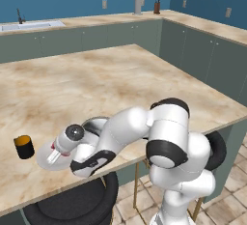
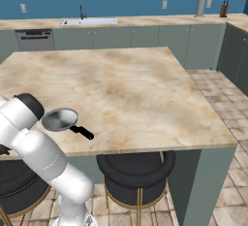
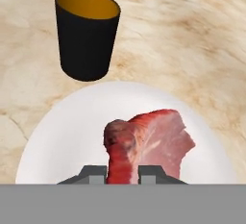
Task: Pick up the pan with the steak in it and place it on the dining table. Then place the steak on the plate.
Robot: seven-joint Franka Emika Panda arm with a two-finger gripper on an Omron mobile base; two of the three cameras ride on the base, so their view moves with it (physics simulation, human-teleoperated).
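— What's getting hidden? 
— The arm is covering part of the plate point(image 1: 48, 159); one steak point(image 3: 144, 143) is hanging above it, clamped in the end effector point(image 3: 124, 172).
— Others? 
— One pan point(image 2: 60, 120), one cup point(image 3: 86, 33), sitting on the bench point(image 2: 126, 89).

Left base view: camera behind arm, to its left, high, faces forward and down over near edge of dining table point(image 1: 120, 79); far counter, sink at top.

Right base view: camera behind arm, to its right, same height, faces forward and down; takes in most of dining table, its right corner, stools under near edge.

Both share table top and pan point(image 2: 59, 120) near near edge.

Hand view: very close, looks down on plate point(image 3: 77, 131), cup point(image 3: 86, 35) beyond plate rim.
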